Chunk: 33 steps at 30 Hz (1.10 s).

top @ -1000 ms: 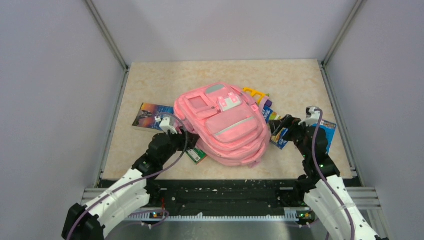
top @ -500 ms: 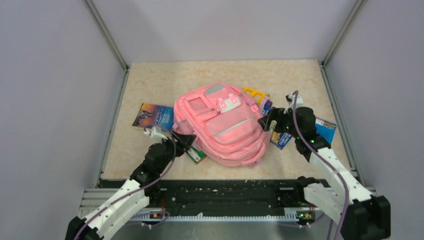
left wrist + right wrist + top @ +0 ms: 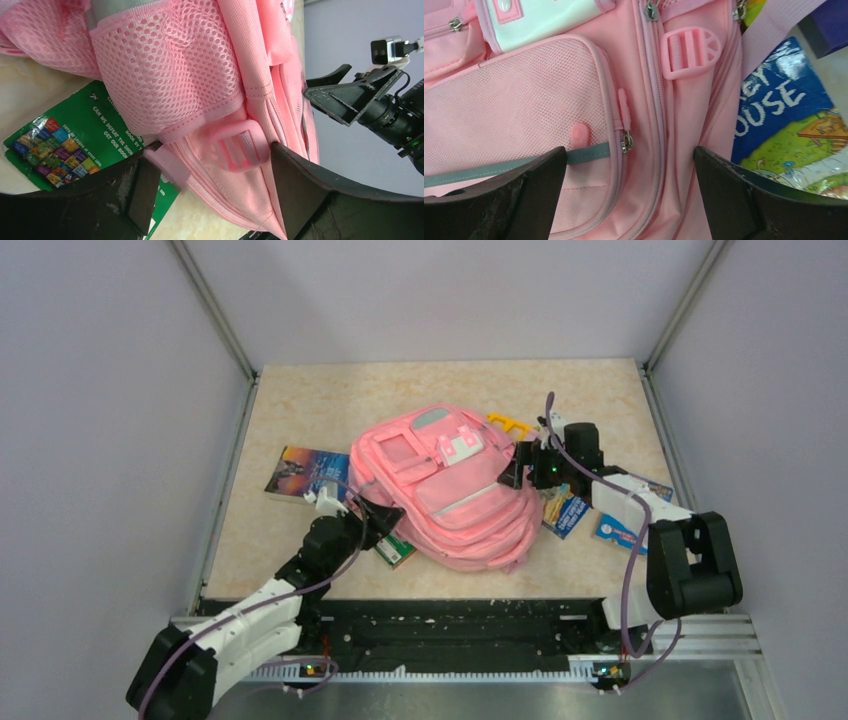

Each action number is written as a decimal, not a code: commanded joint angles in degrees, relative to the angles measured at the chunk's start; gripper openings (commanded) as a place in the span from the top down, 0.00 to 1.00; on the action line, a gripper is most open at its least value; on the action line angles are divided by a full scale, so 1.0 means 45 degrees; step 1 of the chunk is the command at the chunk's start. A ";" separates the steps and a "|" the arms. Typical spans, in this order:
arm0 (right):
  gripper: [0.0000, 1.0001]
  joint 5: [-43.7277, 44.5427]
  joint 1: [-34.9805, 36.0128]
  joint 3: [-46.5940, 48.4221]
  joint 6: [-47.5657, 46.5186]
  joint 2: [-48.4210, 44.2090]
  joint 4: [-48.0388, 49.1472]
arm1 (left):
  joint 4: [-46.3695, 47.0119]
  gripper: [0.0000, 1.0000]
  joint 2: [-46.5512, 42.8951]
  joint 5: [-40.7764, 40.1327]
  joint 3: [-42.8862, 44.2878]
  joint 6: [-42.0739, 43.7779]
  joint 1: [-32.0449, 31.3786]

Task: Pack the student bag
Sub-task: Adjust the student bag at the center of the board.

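Observation:
The student bag [image 3: 445, 490] is a big pink backpack lying front-up in the middle of the table. My left gripper [image 3: 385, 515] is at its lower-left side, low to the table. In the left wrist view the left gripper [image 3: 212, 150] is open, with the bag's [image 3: 165, 75] seam and a pink buckle [image 3: 240, 150] between the jaws. My right gripper [image 3: 515, 465] hangs over the bag's right side. It is also open [image 3: 629, 150], straddling a zipper pull [image 3: 626, 141] beside the mesh front pocket [image 3: 514, 115].
A green booklet [image 3: 393, 550] pokes out from under the bag's near-left edge. A blue book [image 3: 305, 472] lies to the left. A blue picture book [image 3: 565, 512] and a yellow piece [image 3: 508, 424] lie on the right, partly under the bag. Walls enclose the table.
The right arm swung left and forward from the table's right side to over the bag's right edge. The left gripper opened wider and pushed in against the bag's side.

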 commanded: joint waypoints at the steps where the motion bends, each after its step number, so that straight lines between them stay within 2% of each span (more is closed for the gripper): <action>1: 0.05 -0.1772 -0.0052 0.0312 -0.0123 0.0278 0.0809 | 0.1588 0.17 0.1028 0.0866 0.0801 0.0220 0.0015; 4: 0.08 -0.2268 0.0043 0.0328 0.0088 0.0572 0.0996 | 0.1755 0.17 0.1803 0.1141 0.1210 0.0341 0.0024; 7: 0.20 -0.2680 0.0271 0.0430 0.0354 0.0802 0.1169 | 0.2146 0.17 0.2527 0.1289 0.1541 0.0463 0.0030; 9: 0.36 -0.2725 0.0428 0.0575 0.0555 0.0859 0.1176 | 0.2429 0.18 0.2857 0.1214 0.1733 0.0588 0.0018; 11: 0.58 -0.2743 0.0555 0.0682 0.0800 0.0794 0.1282 | 0.2567 0.22 0.3064 0.0994 0.1931 0.0716 0.0021; 13: 0.82 -0.2807 0.0665 0.0732 0.1165 0.0616 0.1461 | 0.2659 0.30 0.3140 0.0734 0.2150 0.1164 0.0037; 15: 1.00 -0.2732 0.0786 0.0738 0.1563 0.0242 0.1660 | 0.2580 0.41 0.2991 0.0474 0.2432 0.1728 0.0062; 20: 1.00 -0.0611 0.2166 0.0573 0.2653 -0.1488 0.1979 | 0.1913 0.61 0.2482 -0.1321 0.3066 0.3046 0.0198; 23: 1.00 0.1240 0.3272 -0.0138 0.3624 -0.2783 0.2913 | 0.1698 0.67 0.2549 -0.1413 0.3684 0.4092 0.0511; 28: 1.00 0.3872 0.5284 -0.0925 0.4246 -0.4004 0.3856 | 0.1806 0.75 0.3176 -0.0191 0.4935 0.5264 0.2017; 33: 1.00 0.4936 0.6745 -0.1723 0.4977 -0.3061 0.5275 | 0.2447 0.76 0.4944 0.1763 0.6342 0.5902 0.3907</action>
